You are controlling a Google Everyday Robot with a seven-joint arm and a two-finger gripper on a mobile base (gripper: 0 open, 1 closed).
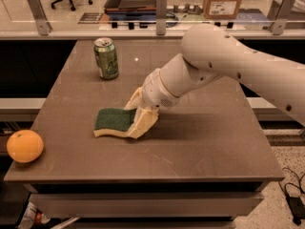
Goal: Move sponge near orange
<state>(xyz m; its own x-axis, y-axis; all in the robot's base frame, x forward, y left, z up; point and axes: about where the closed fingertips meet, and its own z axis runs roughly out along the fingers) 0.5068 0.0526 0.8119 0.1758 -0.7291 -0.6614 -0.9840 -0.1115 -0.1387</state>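
Note:
The sponge, dark green on top with a pale yellow body, is held at its right end by my gripper, just above the brown table, left of centre. The gripper's cream fingers are shut on the sponge's right end. The orange sits at the table's front left corner, well to the left of the sponge and a little nearer the front edge. My white arm reaches in from the right.
A green drink can stands upright at the back left of the table. A glass rail with metal posts runs behind the table's far edge. The table's front edge lies just in front of the orange.

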